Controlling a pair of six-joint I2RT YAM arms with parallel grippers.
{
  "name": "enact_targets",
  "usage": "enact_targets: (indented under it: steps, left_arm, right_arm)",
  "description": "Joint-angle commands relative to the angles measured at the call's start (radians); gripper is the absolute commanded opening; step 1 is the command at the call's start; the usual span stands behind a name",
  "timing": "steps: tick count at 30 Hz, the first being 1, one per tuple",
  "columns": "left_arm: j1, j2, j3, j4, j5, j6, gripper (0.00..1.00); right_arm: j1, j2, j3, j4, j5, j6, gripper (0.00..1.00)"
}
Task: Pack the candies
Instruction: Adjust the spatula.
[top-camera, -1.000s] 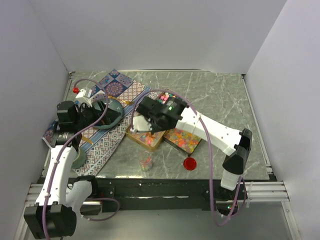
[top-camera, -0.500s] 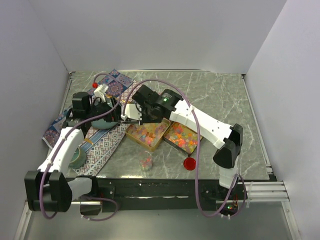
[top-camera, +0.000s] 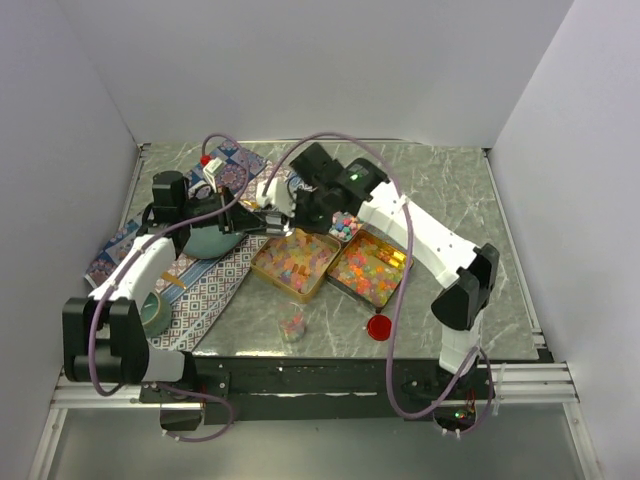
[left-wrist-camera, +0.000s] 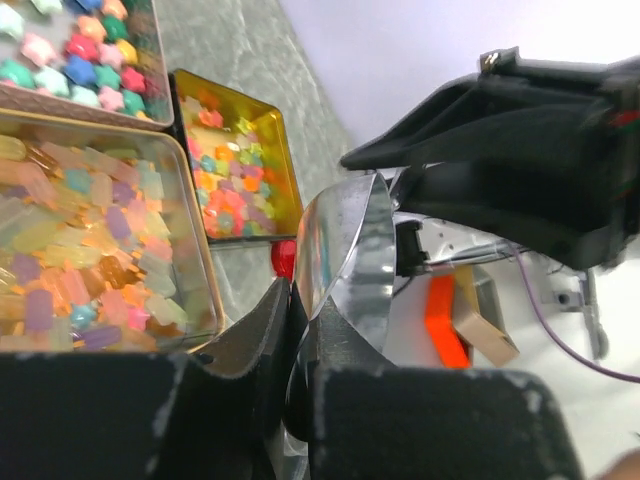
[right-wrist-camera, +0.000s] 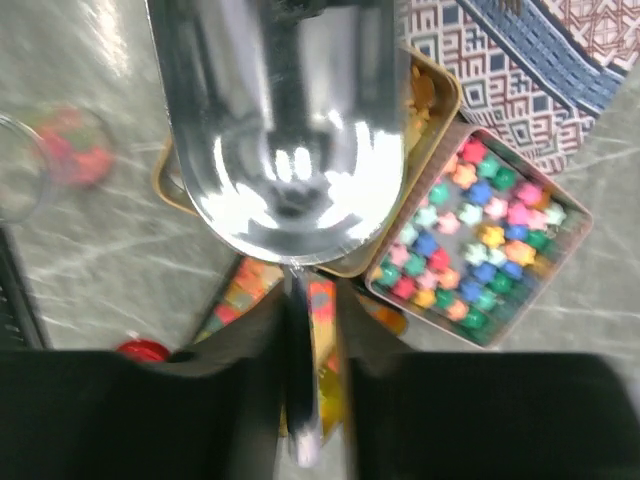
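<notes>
While the right gripper (right-wrist-camera: 308, 305) is opening around the scoop (right-wrist-camera: 280, 130) handle, the left gripper (left-wrist-camera: 300, 310) is pinched closed on the scoop's rim. Scoop bowl looks empty and hangs over the tins. Candies (right-wrist-camera: 480, 235): pastel ones fill the small tin (left-wrist-camera: 163, 60), translucent ones the middle tin (left-wrist-camera: 203, 265), orange-red ones the gold tin (left-wrist-camera: 283, 170). A few sit in the jar (top-camera: 292, 316), nearer the bases.
</notes>
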Motion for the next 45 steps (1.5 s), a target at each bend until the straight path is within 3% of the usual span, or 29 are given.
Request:
enact_targets:
  steps: [1,5,7,20,32,36,45]
  left_arm:
    - [0.000,0.026,-0.001,0.111,0.094,-0.082,0.01]
    - [0.000,0.046,0.022,0.103,0.098,-0.096,0.01]
    - [0.000,0.052,0.026,0.117,0.094,-0.110,0.01]
    - [0.000,0.077,0.046,0.117,0.092,-0.111,0.01]
    - [0.000,0.118,0.075,0.088,0.103,-0.090,0.01]
    - [0.000,0.138,0.089,0.066,0.107,-0.077,0.01]
    - [0.000,0.150,0.103,0.077,0.113,-0.088,0.01]
  right_arm:
    - [-0.092,-0.169,-0.053,0.097,-0.242,0.005,0.41]
    - [-0.103,-0.447,-0.423,0.410,-0.250,-0.072,0.53]
    - [-0.100,-0.485,-0.529,0.486,-0.252,-0.095,0.58]
    - [-0.101,-0.335,-0.413,0.444,-0.244,-0.036,0.55]
    - [-0.098,-0.264,-0.358,0.411,-0.275,-0.032,0.25]
    - [-0.098,-0.261,-0.356,0.435,-0.269,-0.003,0.30]
    - [-0.095,-0.218,-0.325,0.421,-0.246,-0.004,0.30]
